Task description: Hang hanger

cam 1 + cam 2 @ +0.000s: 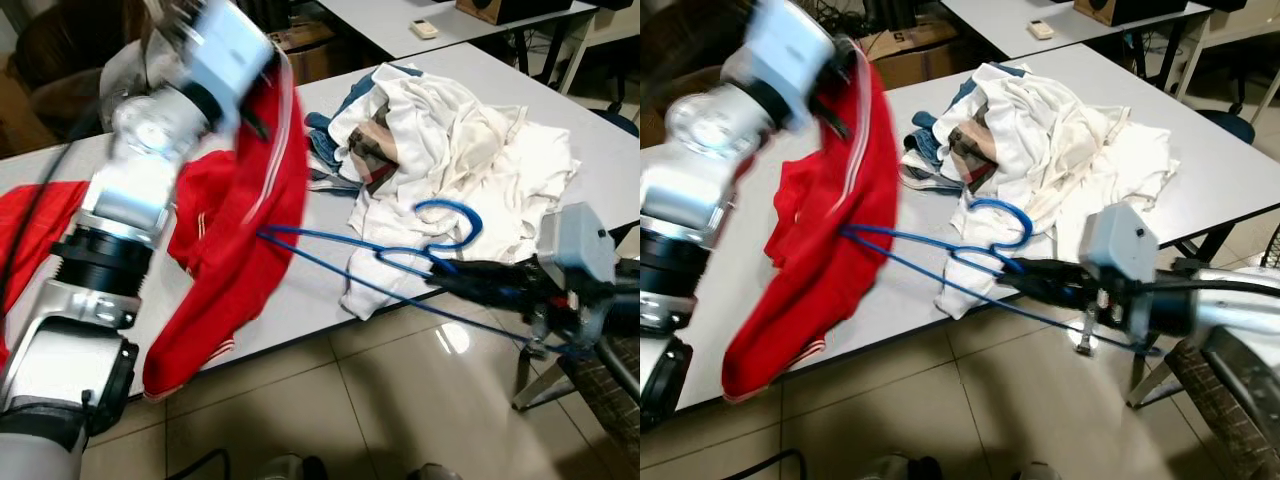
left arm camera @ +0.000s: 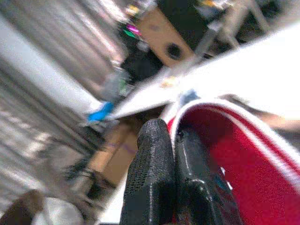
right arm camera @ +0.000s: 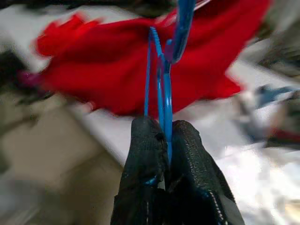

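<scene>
Long grey-white table runs across under both arms, tiled floor on the robot's side of it. Big red garment w/ white piping is hoisted off the tabletop, hanging down from the left gripper and draping over the table edge toward the floor. Left gripper is up high, black fingers pinched together on the garment's white-trimmed edge – wrist view shows red cloth right against the pads. Blurred, so arm detail is soft.

Beyond the right gripper, a heap of white and cream clothes sits on the table, w/ a plaid piece and some blue denim tucked at its far side.

Thin blue wire hanger: clamped in the right gripper near the neck, jaws closed tight on the wire, hook curling up just beside the fingertips over the white heap. Hanger's long arms reach out from the gripper toward the red garment, far tip touching or poking into the cloth – can't tell which. Small cream remote lies on a second table well past both grippers.
</scene>
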You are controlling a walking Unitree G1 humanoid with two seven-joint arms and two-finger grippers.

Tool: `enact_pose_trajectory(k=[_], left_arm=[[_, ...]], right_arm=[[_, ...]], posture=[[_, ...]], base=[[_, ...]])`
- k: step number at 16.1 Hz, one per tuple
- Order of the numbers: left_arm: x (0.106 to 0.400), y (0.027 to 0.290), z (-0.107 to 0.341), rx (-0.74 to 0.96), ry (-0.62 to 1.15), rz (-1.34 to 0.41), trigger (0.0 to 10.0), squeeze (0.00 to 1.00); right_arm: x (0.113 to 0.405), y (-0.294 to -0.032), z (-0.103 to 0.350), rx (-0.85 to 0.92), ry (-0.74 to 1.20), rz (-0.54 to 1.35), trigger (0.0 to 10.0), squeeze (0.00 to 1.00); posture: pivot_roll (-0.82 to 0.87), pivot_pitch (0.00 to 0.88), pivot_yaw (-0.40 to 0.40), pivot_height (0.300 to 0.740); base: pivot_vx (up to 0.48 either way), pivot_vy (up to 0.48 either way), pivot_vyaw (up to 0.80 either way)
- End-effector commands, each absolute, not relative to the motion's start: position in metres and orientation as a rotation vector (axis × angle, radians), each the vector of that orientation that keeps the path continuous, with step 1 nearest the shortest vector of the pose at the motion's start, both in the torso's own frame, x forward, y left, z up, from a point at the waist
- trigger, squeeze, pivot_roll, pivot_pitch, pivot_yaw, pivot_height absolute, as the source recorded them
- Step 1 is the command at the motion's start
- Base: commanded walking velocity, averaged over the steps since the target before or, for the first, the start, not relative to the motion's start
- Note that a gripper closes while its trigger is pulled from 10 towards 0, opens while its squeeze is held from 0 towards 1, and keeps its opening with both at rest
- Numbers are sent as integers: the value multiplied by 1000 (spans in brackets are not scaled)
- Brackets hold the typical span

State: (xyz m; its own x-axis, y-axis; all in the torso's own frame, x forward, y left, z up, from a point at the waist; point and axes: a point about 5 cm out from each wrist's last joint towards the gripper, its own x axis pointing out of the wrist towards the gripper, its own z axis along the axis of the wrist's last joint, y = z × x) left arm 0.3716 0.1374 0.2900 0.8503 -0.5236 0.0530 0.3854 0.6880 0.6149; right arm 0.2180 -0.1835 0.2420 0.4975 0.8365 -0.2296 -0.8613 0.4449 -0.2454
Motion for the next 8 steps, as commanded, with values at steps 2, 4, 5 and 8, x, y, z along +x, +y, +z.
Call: enact_pose_trajectory(k=[2,4,5,8], left_arm=[[365,137,269,627,-86,-623,0,0],[363,141,268,552,-53,-621,0,0],[362,142,270,521,-46,-625,0,0],[358,145,278,415,-37,-663,0,0]], right_arm=[[231,-175,236,-331,76,945,10000,0],[234,-174,225,-340,121,900,10000,0],[236,-175,223,-341,132,876,10000,0],[245,-178,219,-361,152,786,10000,0]], posture=[[-181,53,185,740],[-176,55,184,740],[-171,54,182,740],[-166,53,181,740]], base=[[0,0,0],[0,0,0],[0,0,0],[0,0,0]])
